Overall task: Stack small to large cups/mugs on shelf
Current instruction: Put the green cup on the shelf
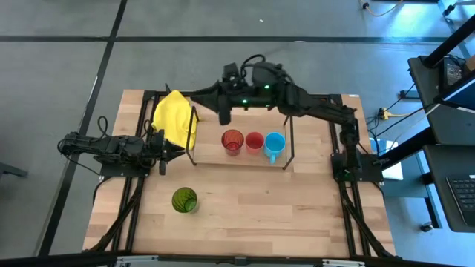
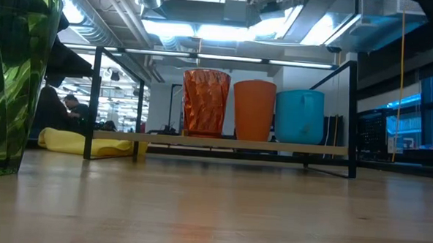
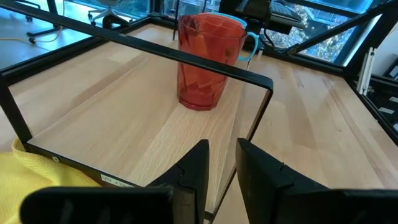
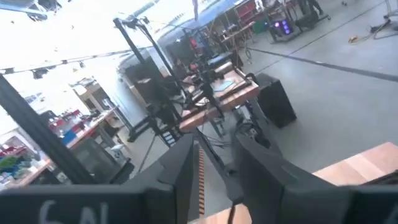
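On the shelf three cups stand upright in a row: the orange-red tumbler, the short red cup and the light blue mug. The low view shows them on the board as tumbler, red cup and mug. The green tumbler stands upright on the table nearer the front, close to the low camera. My left gripper lies low at the shelf's left end, part open, pointing at the tumbler. My right gripper hangs above the shelf's far left part, part open, holding nothing.
A yellow cloth lies at the shelf's left end, partly under the wire frame. The shelf's black wire frames rise at both ends. The table has bare wood in front of the shelf, right of the green tumbler.
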`<state>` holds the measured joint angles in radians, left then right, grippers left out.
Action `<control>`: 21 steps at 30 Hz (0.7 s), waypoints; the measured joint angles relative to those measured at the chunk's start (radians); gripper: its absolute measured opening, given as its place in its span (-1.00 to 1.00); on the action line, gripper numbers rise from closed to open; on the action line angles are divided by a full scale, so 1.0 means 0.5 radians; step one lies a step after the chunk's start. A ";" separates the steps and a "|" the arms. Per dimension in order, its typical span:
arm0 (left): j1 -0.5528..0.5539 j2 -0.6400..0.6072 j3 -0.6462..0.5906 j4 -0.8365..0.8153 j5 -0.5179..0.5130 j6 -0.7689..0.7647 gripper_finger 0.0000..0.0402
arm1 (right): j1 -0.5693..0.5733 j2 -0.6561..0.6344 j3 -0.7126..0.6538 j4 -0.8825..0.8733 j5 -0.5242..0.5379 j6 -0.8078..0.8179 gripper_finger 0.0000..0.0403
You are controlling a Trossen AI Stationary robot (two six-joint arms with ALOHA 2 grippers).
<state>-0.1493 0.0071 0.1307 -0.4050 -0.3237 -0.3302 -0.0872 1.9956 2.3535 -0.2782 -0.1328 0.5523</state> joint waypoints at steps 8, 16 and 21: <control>-0.001 0.000 0.000 0.433 -0.109 -0.555 -0.63 | 0.002 -0.071 -0.001 0.042 -0.215 -0.070 -0.41; 0.001 -0.001 0.002 1.108 -0.187 -0.628 -0.63 | 0.003 -0.071 -0.001 -0.003 -0.516 -0.186 -0.41; 0.001 -0.001 0.002 1.334 -0.490 -0.472 -0.63 | -0.016 -0.071 -0.002 -0.005 -0.526 -0.324 -0.41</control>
<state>-0.1490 0.0067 0.1314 0.2619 -0.5685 -0.5660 -0.0951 1.9599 2.3528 -0.2809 -0.3957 0.3903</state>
